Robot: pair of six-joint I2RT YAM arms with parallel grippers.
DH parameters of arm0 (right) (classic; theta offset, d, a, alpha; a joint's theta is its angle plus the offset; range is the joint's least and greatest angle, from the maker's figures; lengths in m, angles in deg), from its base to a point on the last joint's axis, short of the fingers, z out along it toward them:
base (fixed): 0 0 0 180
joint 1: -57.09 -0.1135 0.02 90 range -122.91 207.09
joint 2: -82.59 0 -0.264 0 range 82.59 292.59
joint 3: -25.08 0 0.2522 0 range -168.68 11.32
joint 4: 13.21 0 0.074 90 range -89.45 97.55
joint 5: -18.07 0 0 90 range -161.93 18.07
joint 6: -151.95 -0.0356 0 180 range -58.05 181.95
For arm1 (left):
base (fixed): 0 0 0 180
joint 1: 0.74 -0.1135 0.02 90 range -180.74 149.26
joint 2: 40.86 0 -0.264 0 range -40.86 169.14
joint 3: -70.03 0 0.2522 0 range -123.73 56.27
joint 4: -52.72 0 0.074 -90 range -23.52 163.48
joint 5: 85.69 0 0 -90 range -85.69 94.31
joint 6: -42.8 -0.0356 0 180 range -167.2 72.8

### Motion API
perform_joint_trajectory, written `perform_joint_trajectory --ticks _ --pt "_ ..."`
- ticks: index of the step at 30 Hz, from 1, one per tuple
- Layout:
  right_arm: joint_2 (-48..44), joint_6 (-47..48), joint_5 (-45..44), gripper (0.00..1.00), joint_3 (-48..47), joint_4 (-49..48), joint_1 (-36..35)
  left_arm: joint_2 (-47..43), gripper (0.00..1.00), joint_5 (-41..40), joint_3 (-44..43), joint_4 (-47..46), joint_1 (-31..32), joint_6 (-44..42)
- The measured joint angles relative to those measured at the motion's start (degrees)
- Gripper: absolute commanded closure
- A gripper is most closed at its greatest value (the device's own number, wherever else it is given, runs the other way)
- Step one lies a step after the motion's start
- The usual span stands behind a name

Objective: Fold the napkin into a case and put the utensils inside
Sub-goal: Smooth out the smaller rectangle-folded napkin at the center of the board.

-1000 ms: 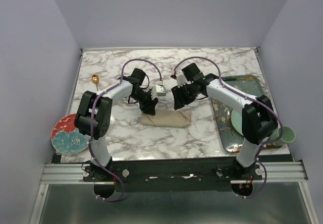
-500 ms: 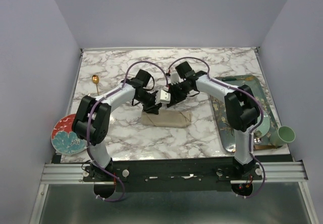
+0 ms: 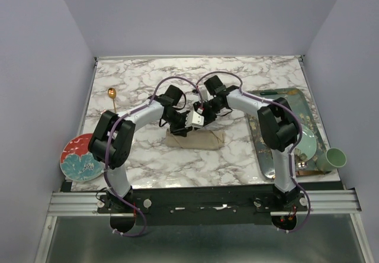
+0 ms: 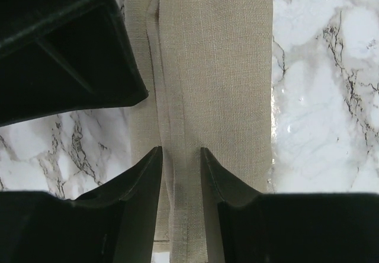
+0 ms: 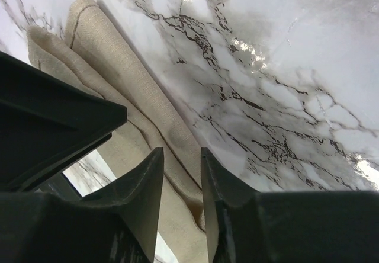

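Observation:
The napkin (image 3: 201,140) lies folded into a narrow beige oblong at the table's middle. My left gripper (image 3: 181,128) hangs just above its left part, jaws a little apart over a lengthwise fold ridge (image 4: 180,97). My right gripper (image 3: 198,119) is close beside it, jaws a little apart over the layered end of the cloth (image 5: 177,138). Neither holds anything. Each wrist view shows the other gripper as a black mass at the left. A gold spoon (image 3: 111,93) lies far left on the marble. I cannot make out the fork.
A red plate with a blue flower (image 3: 80,158) sits at the near left edge. A dark patterned tray (image 3: 296,104) on the right holds a pale green plate (image 3: 307,146). A green cup (image 3: 333,158) stands at its near right corner.
Both grippers have closed in on each other over the napkin. The right gripper moved a little left and down; the left gripper shifted right and down toward the cloth.

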Motion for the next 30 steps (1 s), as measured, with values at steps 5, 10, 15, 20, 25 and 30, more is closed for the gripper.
perform_joint_trajectory --ticks 5,10,15,20,25,30 --pt "1.2 0.0 1.0 0.72 0.0 0.0 0.0 1.0 0.71 -1.7 0.0 0.0 1.2 -0.6" --pt "1.6 0.0 1.6 0.82 0.3 -0.2 0.0 1.5 0.78 -2.6 0.0 0.0 1.5 -1.0" --pt "1.6 0.0 2.4 0.92 1.1 -0.9 0.0 1.6 0.91 -3.1 0.0 -0.1 1.5 -0.9" --pt "1.6 0.1 3.0 0.95 1.8 -1.4 0.0 1.6 1.0 -3.6 0.0 -0.4 1.5 -0.3" --pt "1.6 0.0 3.7 0.96 2.6 -1.7 -0.4 1.6 1.0 -4.0 0.0 -0.9 1.5 0.3" --pt "1.6 0.1 4.2 0.96 2.9 -1.7 -0.9 1.6 1.0 -4.5 0.0 -1.3 1.5 0.4"
